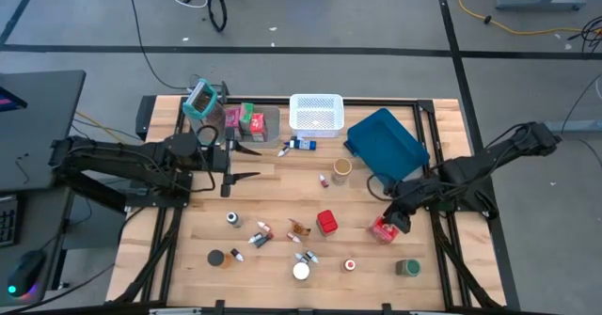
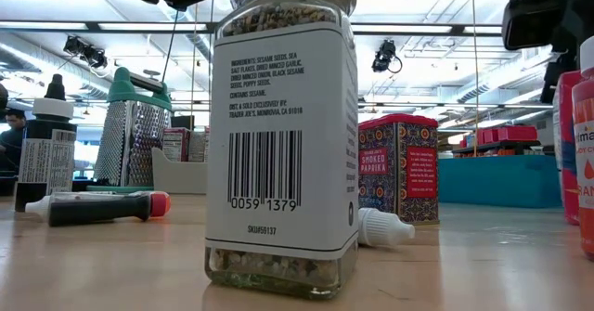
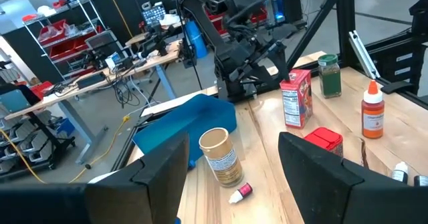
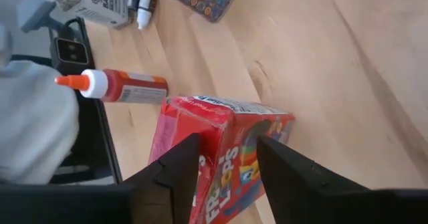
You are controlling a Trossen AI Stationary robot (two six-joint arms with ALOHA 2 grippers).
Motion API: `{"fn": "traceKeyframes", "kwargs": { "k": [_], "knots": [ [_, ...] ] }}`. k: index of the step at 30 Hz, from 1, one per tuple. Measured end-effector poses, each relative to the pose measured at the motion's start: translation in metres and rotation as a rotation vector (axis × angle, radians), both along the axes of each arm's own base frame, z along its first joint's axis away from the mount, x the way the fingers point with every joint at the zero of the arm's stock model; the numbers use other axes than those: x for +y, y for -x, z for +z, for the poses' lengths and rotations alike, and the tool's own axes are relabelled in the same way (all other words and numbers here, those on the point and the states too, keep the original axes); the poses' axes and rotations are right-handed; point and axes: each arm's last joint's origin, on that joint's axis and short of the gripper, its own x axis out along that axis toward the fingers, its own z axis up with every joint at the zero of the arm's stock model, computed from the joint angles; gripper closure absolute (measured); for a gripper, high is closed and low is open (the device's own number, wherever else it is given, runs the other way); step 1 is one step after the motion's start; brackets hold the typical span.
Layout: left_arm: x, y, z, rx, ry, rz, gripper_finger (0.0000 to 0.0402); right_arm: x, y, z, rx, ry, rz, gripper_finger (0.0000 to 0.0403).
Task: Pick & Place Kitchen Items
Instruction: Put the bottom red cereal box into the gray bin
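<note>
Small goods lie scattered over the wooden table: a red tin, a tan-lidded jar, a green jar, tiny bottles and tubes. A red cereal carton stands upright on its base near the right edge. My right gripper is closing on it. In the right wrist view its fingers straddle the carton's top; no touch shows. My left gripper hovers open over the table's left middle, pointing toward the tan-lidded jar.
At the far edge stand a white mesh basket, a blue tray, a clear bin with red and green cartons, and a grater. A seasoning jar fills the low view. An orange bottle stands beside the carton.
</note>
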Motion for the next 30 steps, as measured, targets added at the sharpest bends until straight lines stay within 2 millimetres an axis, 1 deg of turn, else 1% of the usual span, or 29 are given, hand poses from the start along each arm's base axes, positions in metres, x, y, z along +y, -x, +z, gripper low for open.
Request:
{"fn": "traceKeyframes", "kwargs": {
  "k": [3, 6, 9, 12, 13, 17, 20, 22, 25, 27, 30],
  "knots": [
    [0.000, 0.000, 0.000, 0.000, 0.000, 0.000, 0.0161, 0.003, -0.005, -0.003, 0.003, 0.012, 0.007, 0.0261],
    [0.000, 0.000, 0.000, 0.000, 0.000, 0.000, 0.0161, 0.007, -0.011, -0.004, -0.041, 0.028, 0.047, 0.0287],
    [0.000, 0.000, 0.000, 0.000, 0.000, 0.000, 0.0161, 0.009, -0.015, -0.004, -0.091, 0.055, 0.098, 0.0329],
    [0.000, 0.000, 0.000, 0.000, 0.000, 0.000, 0.0161, 0.010, -0.018, -0.005, -0.116, 0.090, 0.144, 0.0381],
    [0.000, 0.000, 0.000, 0.000, 0.000, 0.000, 0.0161, 0.010, -0.019, -0.005, -0.131, 0.105, 0.167, 0.0390],
    [0.000, 0.000, 0.000, 0.000, 0.000, 0.000, 0.0161, 0.012, -0.026, 0.000, -0.269, 0.166, 0.219, 0.0386],
    [0.000, 0.000, 0.000, 0.000, 0.000, 0.000, 0.0161, 0.015, -0.032, 0.010, -0.417, 0.197, 0.263, 0.0395],
    [0.000, 0.000, 0.000, 0.000, 0.000, 0.000, 0.0161, 0.016, -0.033, 0.011, -0.453, 0.223, 0.300, 0.0397],
    [0.000, 0.000, 0.000, 0.001, 0.000, 0.000, 0.0161, 0.014, -0.035, 0.015, -0.492, 0.271, 0.283, 0.0396],
    [0.000, 0.000, 0.000, 0.000, 0.000, 0.000, 0.0161, 0.013, -0.038, 0.022, -0.539, 0.310, 0.281, 0.0398],
    [0.000, 0.000, 0.000, 0.001, 0.000, -0.001, 0.0161, 0.012, -0.045, 0.048, -0.664, 0.396, 0.282, 0.0399]
  ]
}}
